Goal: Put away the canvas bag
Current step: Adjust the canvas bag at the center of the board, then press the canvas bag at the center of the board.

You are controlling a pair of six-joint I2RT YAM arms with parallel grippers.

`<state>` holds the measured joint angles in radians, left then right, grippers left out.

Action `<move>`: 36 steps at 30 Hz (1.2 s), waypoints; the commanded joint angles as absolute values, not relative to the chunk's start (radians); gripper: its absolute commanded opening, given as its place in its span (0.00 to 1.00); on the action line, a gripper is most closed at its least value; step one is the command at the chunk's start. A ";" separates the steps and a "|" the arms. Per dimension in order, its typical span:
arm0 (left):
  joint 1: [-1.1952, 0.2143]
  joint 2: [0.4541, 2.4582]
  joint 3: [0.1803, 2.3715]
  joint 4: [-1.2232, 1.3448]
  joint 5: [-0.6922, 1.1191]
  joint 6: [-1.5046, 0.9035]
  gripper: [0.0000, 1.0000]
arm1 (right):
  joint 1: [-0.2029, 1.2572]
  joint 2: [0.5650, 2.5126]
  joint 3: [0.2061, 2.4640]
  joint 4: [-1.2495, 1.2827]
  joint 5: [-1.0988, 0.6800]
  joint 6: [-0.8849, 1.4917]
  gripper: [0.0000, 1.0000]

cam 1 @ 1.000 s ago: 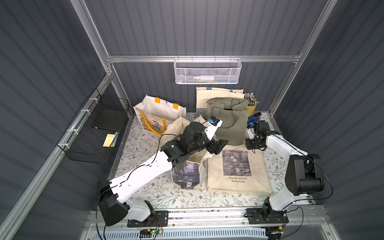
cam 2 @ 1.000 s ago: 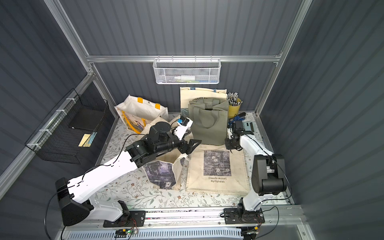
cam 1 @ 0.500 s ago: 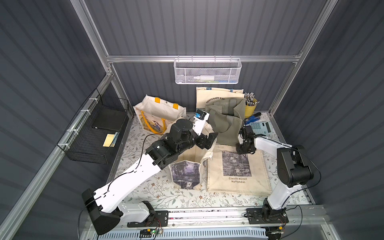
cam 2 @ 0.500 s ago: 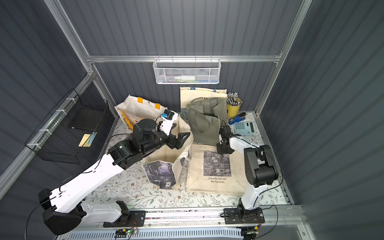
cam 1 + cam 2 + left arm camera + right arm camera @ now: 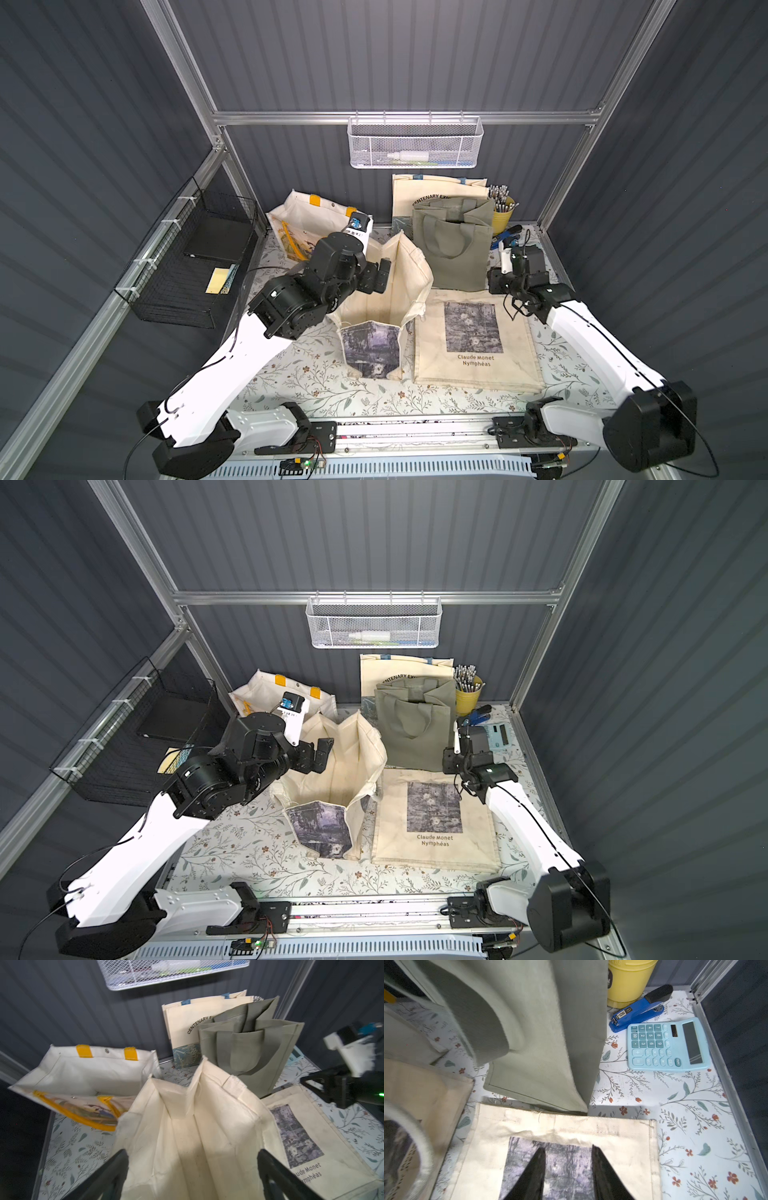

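Bags all over the mat [image 5: 299,374] here. Nearest the arm bases, the flat bag [image 5: 476,336] with the Monet print lies face up, lower right of centre in both top views. A narrow strip of mat separates its left edge from the open bag [image 5: 386,299] standing beside it. The right gripper [image 5: 495,284] sits over the flat bag's far edge, toward the right corner. Top views only give it as a dark lump. The right wrist view shows the same gripper [image 5: 568,1149] with jaws partly spread above the print and nothing between them. Whether the tips touch the cloth, can't tell.

The left gripper [image 5: 376,276] hangs at the open bag's left rim. Its wrist view looks at a slant into that bag's mouth, with both fingers [image 5: 116,1165] spread wide at the bottom of the frame and clamping nothing. That's a much closer look inside than the top views give.

Behind the flat bag, the green bag [image 5: 453,245] stands upright right at its far edge. To its right, the calculator [image 5: 668,1045] and blue stapler [image 5: 639,1009] are crisp in the right wrist view, while from the top the arm covers a good part of them.

Further back: white bag [image 5: 307,220] with yellow handles at upper left of the mat, cup [image 5: 503,210] of pens, lettered bag [image 5: 436,193] leaning on the back wall, mesh basket [image 5: 415,143] hung above. The wire basket [image 5: 195,266] on the left wall shows only in the top views.
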<state>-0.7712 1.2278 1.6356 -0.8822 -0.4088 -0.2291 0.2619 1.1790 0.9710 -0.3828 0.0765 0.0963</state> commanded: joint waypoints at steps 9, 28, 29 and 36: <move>-0.391 1.291 1.648 -1.187 -0.144 -0.295 0.99 | 0.376 0.991 1.012 -0.439 -0.064 0.267 0.39; -0.308 0.993 1.402 -1.183 0.168 -0.281 0.96 | 0.533 1.537 1.416 -0.362 -0.473 0.166 0.42; -0.308 0.984 1.397 -1.179 0.195 -0.281 0.95 | 0.532 1.564 1.441 -0.374 -0.488 0.160 0.41; -0.308 0.961 1.379 -1.227 0.452 -0.245 0.85 | 0.534 1.713 1.640 -0.465 -0.496 0.068 0.39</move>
